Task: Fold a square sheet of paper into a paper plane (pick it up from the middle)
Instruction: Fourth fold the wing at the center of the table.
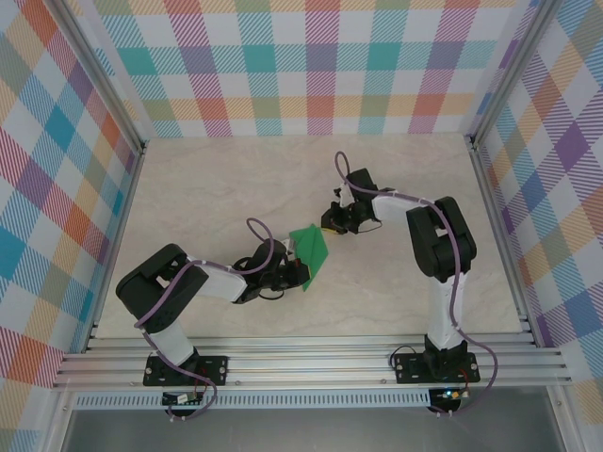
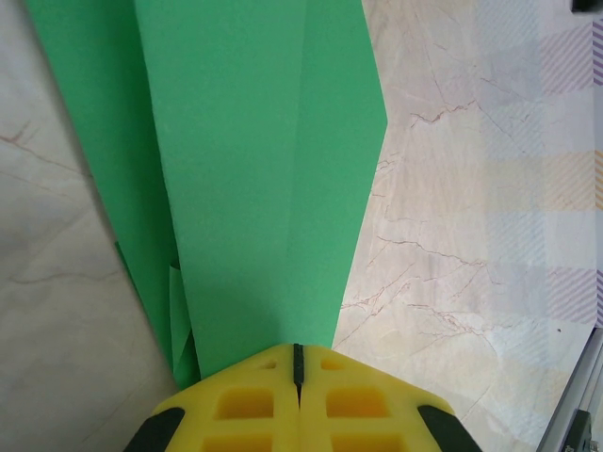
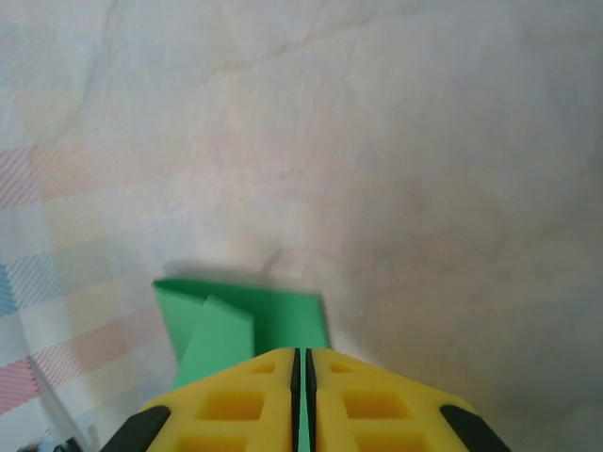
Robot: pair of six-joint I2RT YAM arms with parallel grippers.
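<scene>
Step in hand (my judgement): a two-handed fold or crease on the partly folded green paper (image 1: 309,254). It sits near the middle of the surface (image 1: 236,179), between the two arms. It seems lifted and tilted rather than lying flat, though the top view does not settle this.

Left hand (image 2: 298,363): fingers pressed together, with the near end of the paper pinched between them. Right hand (image 3: 301,363): fingers almost together, with a sliver of green in the slit, but it does not yet grip the opposite edge.

Doing it well (judgement):
- Make both pinches firm. The paper is thin and could slip or tear if the hands pull apart.
- Move the hands as a pair, so the span between them neither goes slack nor is tugged tight.
- Line the loose edge up with the long crease before pressing anything down.
- Set the crease against the surface, not in the air.

Look of the paper: plain bright green, in several layers. In the left wrist view it runs away from the fingertips as a long band. One crease runs lengthwise, the right edge has an angled corner, and a layer behind shows along the left. In the right wrist view a small slanted flap lies over a flat strip. From above it is a slanted, roughly four-sided shape, not yet a slim dart.
</scene>
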